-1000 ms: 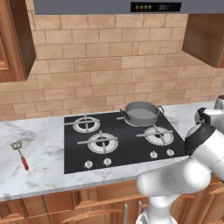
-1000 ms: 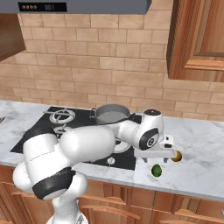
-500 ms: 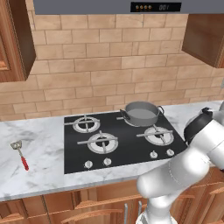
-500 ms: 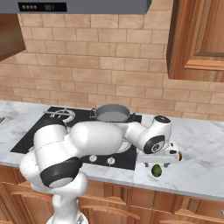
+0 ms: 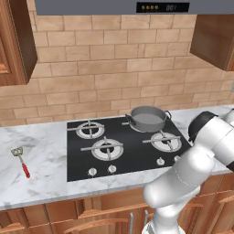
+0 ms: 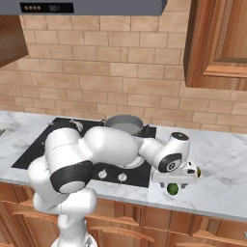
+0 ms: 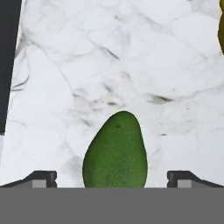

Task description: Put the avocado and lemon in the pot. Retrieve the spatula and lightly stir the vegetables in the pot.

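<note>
The gripper [image 7: 112, 178] hangs low over the marble counter [image 7: 131, 65] right of the stove, fingers spread wide with the avocado [image 7: 115, 153] lying between them, untouched, lemon [image 6: 198, 171] just beside.

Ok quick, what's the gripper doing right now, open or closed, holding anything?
Gripper: open, holding nothing; its fingertips stand on either side of the avocado lying on the marble counter.
</note>
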Controlling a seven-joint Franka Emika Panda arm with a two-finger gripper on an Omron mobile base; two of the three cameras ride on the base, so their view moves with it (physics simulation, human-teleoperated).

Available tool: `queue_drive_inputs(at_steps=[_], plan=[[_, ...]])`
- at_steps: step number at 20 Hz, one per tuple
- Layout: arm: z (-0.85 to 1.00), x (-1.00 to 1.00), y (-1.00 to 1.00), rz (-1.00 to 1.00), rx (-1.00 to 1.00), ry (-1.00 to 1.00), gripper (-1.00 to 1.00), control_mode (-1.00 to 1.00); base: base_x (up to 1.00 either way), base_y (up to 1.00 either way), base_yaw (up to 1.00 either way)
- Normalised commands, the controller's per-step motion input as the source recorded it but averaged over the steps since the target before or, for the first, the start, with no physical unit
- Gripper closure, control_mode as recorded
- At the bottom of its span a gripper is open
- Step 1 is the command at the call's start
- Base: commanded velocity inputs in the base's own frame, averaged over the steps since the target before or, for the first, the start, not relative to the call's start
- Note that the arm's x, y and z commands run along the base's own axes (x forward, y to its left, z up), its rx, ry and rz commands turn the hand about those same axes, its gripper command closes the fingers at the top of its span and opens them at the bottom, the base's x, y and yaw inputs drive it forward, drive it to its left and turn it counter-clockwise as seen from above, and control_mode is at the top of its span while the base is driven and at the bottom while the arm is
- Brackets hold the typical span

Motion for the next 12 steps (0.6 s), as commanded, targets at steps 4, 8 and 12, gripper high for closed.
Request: queue_drive_inputs(at_steps=[4,8,12], plan=[[-0.31,0.00,0.00,0.00,0.00,0.00,-1.00,-1.00,0.00,0.00,0.00],[-0.27,0.13,0.00,0.00,0.00,0.00,-1.00,-1.00,0.00,0.00,0.00],[-0.14,0.14,0.00,0.02,0.01,0.00,1.00,-1.00,0.00,0.00,0.00]])
